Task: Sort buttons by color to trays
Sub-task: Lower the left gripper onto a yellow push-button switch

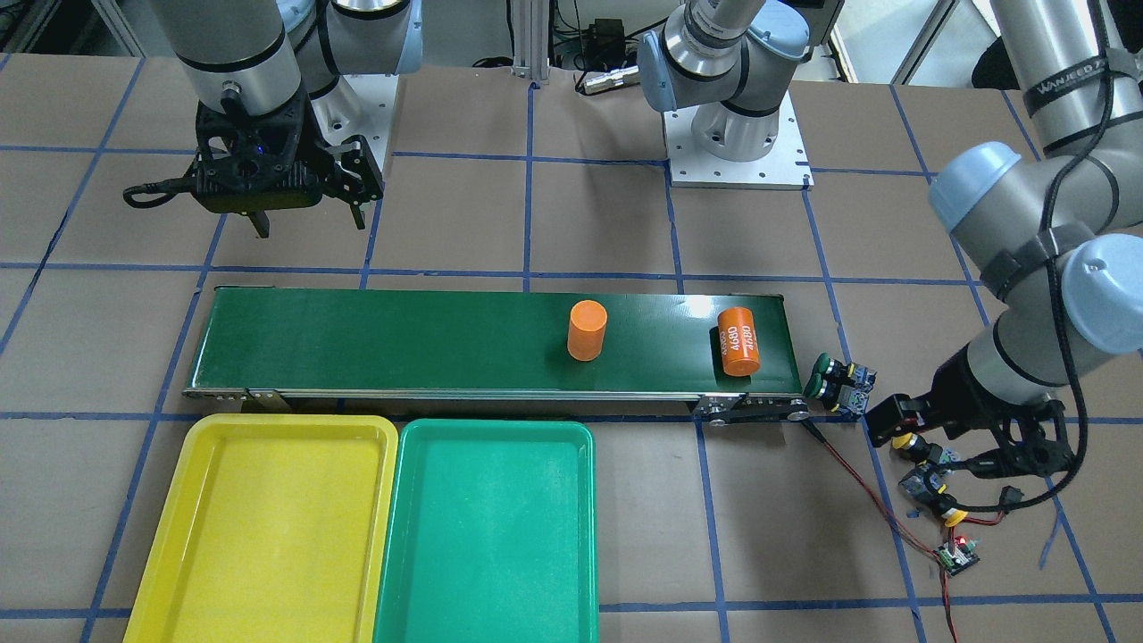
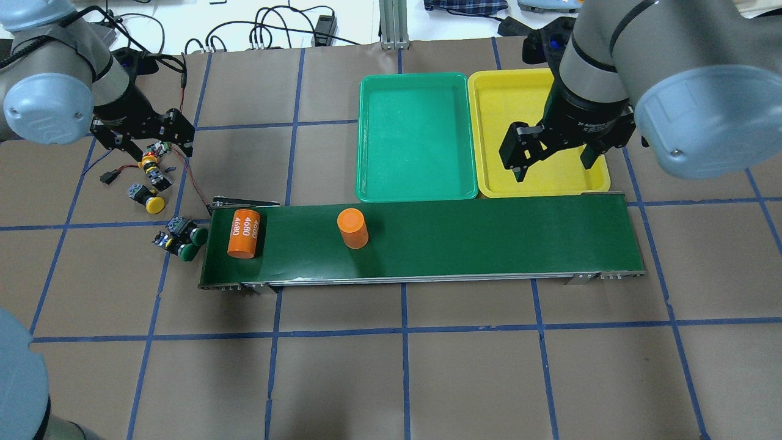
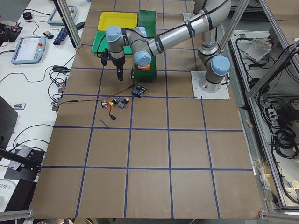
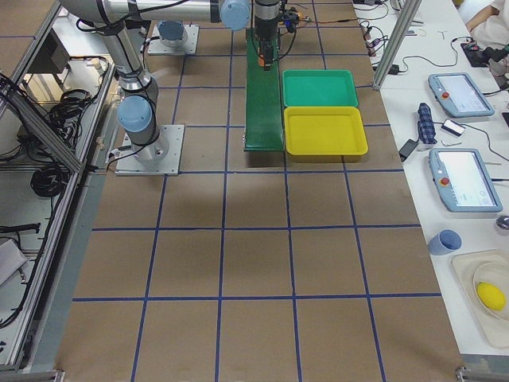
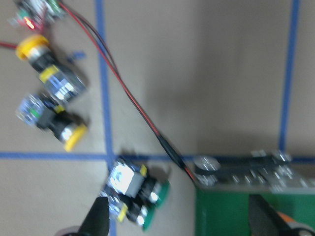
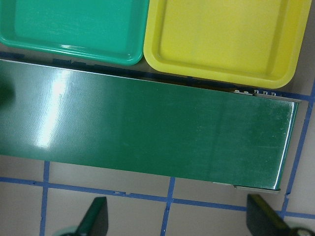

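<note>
Two yellow buttons lie on the table beyond the belt's left end; the pair shows in the front view. Two green buttons sit together against that belt end. My left gripper hovers open above this cluster, holding nothing. The green buttons show beside its left finger in the left wrist view. The green tray and yellow tray lie side by side behind the belt, with nothing in them. My right gripper hangs open over the belt.
A dark-green conveyor belt carries two orange cylinders, one lying and one upright. A small circuit board with red and black wires lies by the yellow buttons. A person's arm shows at the top right corner of the exterior right view.
</note>
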Robot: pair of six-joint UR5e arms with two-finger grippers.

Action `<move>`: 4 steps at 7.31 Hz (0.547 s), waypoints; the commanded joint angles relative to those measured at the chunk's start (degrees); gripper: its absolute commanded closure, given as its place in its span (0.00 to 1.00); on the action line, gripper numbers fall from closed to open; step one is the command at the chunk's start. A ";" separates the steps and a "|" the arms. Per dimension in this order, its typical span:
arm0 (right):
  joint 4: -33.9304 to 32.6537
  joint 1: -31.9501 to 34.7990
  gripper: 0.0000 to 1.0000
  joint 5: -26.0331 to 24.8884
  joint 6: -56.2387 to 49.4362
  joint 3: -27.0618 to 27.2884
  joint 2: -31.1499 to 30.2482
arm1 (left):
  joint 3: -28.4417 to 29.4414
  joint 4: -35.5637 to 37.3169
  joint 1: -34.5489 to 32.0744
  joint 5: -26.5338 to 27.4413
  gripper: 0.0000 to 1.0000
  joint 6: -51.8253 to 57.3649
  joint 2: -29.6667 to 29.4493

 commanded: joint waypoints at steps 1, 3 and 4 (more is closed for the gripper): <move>0.00 -0.01 0.00 -0.07 -0.09 0.00 0.00 | 0.45 4.80 3.23 0.10 0.02 -0.47 -5.39; 0.00 -0.01 0.00 -0.07 -0.09 0.00 0.00 | 0.36 7.53 3.68 0.18 0.02 -0.46 -8.12; 0.00 -0.01 0.00 -0.16 -0.09 0.00 0.00 | 0.36 7.53 3.77 0.19 0.04 -0.46 -8.83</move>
